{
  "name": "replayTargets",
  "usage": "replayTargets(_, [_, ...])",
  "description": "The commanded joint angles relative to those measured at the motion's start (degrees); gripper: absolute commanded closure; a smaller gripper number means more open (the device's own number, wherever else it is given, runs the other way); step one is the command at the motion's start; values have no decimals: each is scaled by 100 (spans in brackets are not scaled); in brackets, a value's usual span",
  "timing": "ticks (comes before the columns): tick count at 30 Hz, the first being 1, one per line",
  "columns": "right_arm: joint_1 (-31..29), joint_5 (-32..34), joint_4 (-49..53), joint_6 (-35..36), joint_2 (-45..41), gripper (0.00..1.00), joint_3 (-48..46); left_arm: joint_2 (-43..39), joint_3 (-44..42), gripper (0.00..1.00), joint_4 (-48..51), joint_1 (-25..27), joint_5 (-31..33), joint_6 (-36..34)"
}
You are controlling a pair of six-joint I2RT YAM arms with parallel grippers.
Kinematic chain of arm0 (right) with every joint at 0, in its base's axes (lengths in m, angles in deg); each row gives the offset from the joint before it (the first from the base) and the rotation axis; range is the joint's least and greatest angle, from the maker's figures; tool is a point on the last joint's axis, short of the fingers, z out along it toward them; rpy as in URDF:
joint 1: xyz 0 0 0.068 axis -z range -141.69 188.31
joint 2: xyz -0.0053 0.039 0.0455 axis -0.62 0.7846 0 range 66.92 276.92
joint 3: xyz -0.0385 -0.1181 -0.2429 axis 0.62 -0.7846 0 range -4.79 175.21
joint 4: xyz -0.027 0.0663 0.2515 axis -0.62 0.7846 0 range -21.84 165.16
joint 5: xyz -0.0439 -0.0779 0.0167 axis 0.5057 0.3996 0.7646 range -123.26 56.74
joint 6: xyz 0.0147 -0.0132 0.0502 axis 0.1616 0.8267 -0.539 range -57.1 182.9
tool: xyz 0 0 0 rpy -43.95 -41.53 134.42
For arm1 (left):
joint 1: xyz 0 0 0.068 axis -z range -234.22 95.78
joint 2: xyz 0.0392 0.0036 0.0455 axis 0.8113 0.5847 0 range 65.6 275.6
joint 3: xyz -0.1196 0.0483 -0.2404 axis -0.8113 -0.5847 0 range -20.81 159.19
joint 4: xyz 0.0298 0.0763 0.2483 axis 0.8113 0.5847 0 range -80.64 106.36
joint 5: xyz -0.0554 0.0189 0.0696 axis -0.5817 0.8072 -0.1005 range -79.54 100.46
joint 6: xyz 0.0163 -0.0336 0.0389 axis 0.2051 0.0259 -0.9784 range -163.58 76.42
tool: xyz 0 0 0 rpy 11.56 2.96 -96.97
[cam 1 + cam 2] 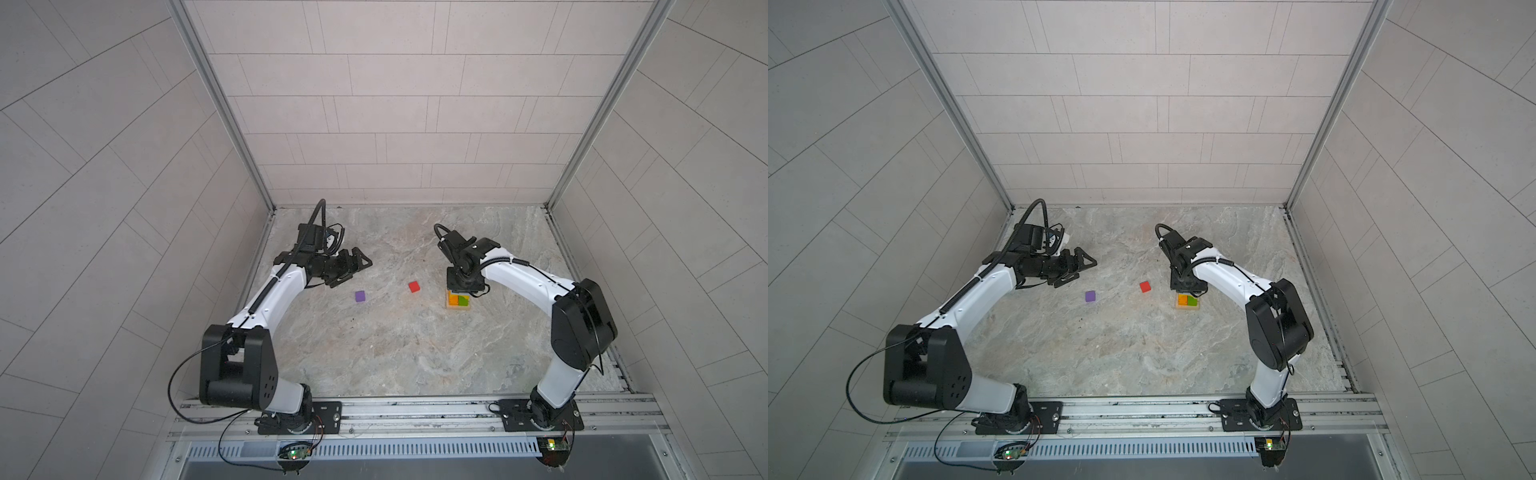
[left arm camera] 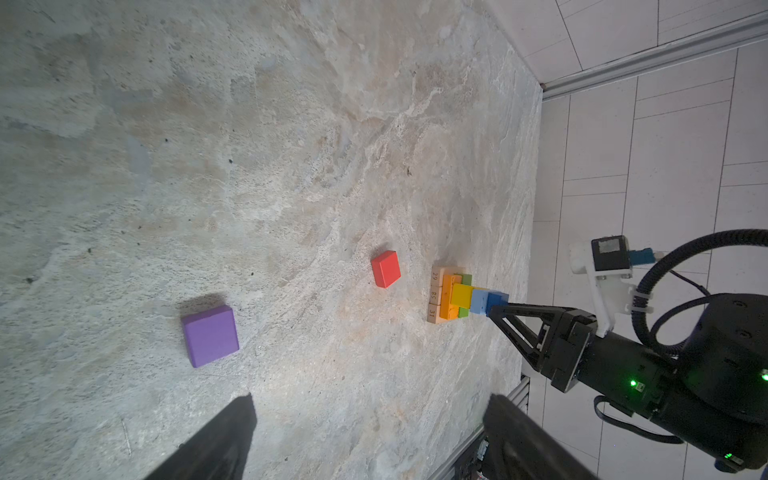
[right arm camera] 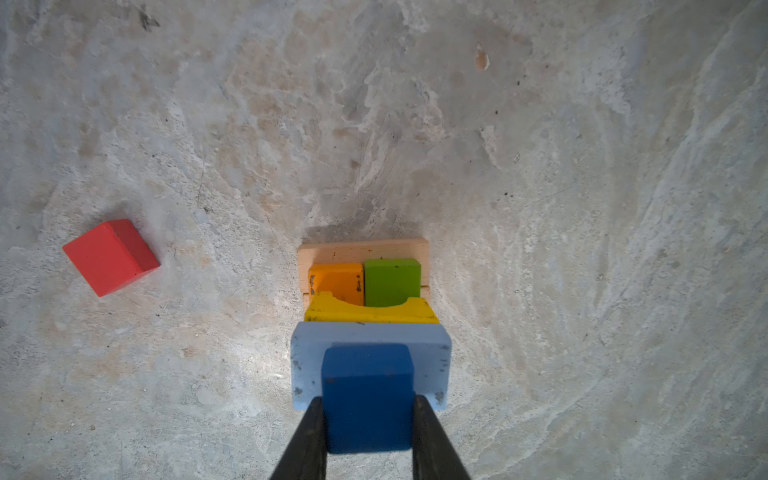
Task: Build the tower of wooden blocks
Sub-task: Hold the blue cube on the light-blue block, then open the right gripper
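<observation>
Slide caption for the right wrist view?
Right gripper fingers hold the blue cube atop the tower; red cube lies apart.

Tower right of centre, one loose cube near its left, second cube farther left, perhaps slightly forward.

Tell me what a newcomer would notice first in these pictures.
The many-coloured stepped tower on the right of the table draws the eye first, with the right gripper closed on the blue cube at its top. A red cube and a purple cube lie loose to its left in both top views, near the open, empty left gripper.
</observation>
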Motion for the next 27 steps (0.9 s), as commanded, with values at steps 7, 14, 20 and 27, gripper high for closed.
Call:
replayTargets(7, [20, 110, 34, -23, -73, 57, 3, -100, 9, 7, -10, -43, -1, 9])
replayTargets(14, [20, 35, -28, 34, -189, 52, 29, -115, 10, 7, -7, -39, 8, 10])
replayTargets(20, [25, 38, -59, 247, -413, 52, 124, -115, 18, 7, -6, -36, 7, 8])
replayTargets(27, [-7, -119, -200, 757, -605, 51, 287, -116, 18, 7, -13, -40, 7, -4])
